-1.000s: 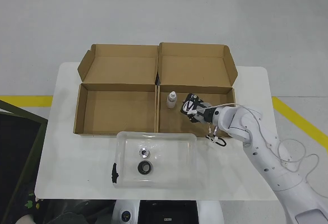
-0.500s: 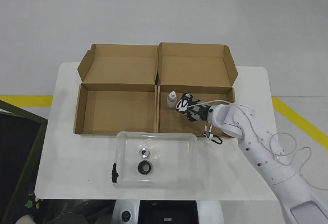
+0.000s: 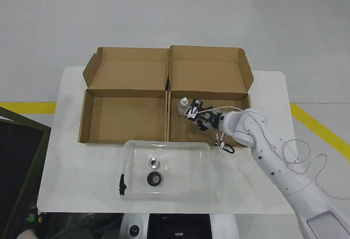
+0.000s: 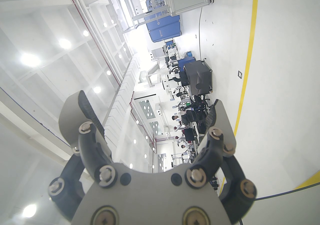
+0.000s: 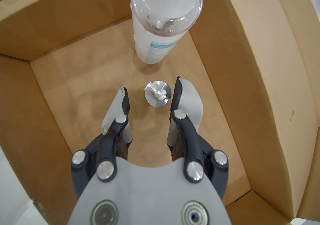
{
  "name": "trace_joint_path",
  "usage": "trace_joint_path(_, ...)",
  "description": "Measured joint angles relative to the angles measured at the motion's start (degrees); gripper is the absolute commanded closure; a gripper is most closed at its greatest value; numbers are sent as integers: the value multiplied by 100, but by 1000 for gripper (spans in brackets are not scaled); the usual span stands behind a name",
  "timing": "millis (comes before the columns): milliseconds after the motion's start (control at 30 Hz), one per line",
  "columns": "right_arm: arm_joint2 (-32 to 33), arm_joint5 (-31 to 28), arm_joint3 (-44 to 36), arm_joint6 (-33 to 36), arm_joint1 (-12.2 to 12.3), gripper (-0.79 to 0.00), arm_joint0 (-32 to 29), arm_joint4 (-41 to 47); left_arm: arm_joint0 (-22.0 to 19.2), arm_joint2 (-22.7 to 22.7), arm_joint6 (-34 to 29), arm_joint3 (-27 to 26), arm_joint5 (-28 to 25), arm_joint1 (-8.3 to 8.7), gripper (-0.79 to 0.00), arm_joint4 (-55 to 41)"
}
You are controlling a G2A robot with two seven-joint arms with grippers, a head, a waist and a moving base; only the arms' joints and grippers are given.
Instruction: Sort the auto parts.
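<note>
Silver auto part [image 5: 158,95] lies unheld on the box [image 5: 250,60] floor, straddled by the wide-open right pincer [image 5: 151,87]

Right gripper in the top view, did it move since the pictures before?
Yes. The right gripper slid across the cardboard box toward the white-capped bottle, which stayed in its spot, so the gap between them is smaller now.

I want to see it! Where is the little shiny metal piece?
In the right wrist view, the shiny metal piece lies on the floor of the right cardboard box, between the open fingers of the right hand, near the bottle.
</note>
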Motion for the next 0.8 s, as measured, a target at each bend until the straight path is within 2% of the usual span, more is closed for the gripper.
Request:
trace_joint_path(333,493,-38,-823,-168,137,-376,-438,-80,0,0,0,0,0,0,-785,0)
trace_joint_path(600,991,-305,-1711,-379,284,-382,-974,-122,0,0,0,0,0,0,-785,0)
trace_joint_path(800,1053,-437,-2321,-558,340,-363,-1334,-374,0,0,0,0,0,0,-785,0)
